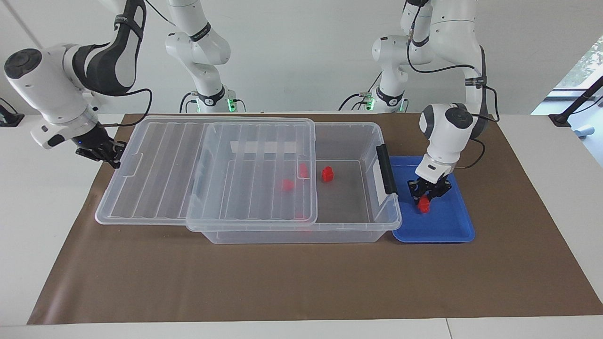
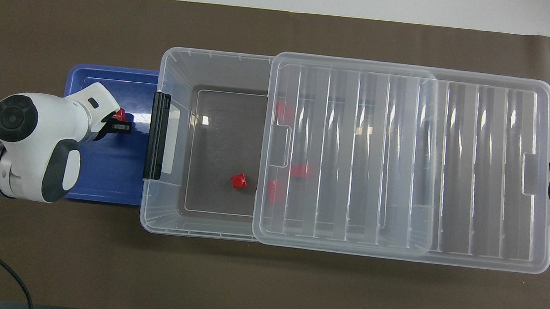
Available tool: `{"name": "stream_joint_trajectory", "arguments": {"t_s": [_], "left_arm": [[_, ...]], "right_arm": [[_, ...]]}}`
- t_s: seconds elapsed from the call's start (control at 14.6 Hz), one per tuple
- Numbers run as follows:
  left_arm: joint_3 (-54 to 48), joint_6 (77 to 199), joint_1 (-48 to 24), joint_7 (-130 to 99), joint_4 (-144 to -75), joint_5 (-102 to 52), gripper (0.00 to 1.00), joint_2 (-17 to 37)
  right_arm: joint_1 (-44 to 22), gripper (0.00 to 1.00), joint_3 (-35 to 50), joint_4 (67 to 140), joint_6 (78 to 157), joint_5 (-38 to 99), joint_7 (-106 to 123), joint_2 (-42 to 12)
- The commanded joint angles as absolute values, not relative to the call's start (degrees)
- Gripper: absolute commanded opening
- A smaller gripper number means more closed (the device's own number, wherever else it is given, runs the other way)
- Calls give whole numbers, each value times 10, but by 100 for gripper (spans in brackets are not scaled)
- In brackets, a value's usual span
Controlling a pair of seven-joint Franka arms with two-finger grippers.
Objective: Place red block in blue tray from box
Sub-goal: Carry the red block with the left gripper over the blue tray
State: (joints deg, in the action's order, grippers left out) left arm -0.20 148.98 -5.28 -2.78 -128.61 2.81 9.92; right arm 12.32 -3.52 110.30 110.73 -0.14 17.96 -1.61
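Note:
My left gripper (image 1: 425, 197) is shut on a red block (image 1: 424, 205) and hangs low inside the blue tray (image 1: 452, 227), with the block at or just above the tray floor. In the overhead view the left gripper (image 2: 121, 124) and its red block (image 2: 120, 114) sit over the blue tray (image 2: 103, 179), close to the box's black latch handle (image 2: 158, 134). The clear box (image 1: 372, 131) holds another red block (image 1: 327, 174) in its uncovered part. My right gripper (image 1: 107, 153) is shut at the end edge of the clear lid (image 1: 160, 169).
The lid (image 2: 453, 165) lies slid partway off the box (image 2: 176, 59) toward the right arm's end and covers three more red blocks (image 2: 299, 170). The uncovered red block (image 2: 238, 181) lies near the lid's edge. Brown paper (image 1: 301, 282) covers the table.

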Motion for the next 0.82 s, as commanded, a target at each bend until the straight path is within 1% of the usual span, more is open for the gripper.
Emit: {"name": "stream_joint_trajectory", "arguments": {"t_s": [0.0,0.2,0.34,0.48,0.75], "left_arm": [[-6,1498,-48,-20,-1283,33,99,99],[-6,1481,-59,-27,-1273,33,100,96],[-7,1429,-60,-27,-1246,33,100,85],[-11,1331,-60,-27,-1195,33,100,70],[-14,1167,-63,-24,-1082,33,100,64]], "right_arm": [[122,0,-32,1119,1118,-3,170,-6],[120,0,-32,1110,1108,-2,170,-8],[119,0,-32,1086,1085,-4,170,-17],[118,0,-31,1046,1045,-11,173,-32],[122,0,-31,1020,1026,-13,185,-39]]}}
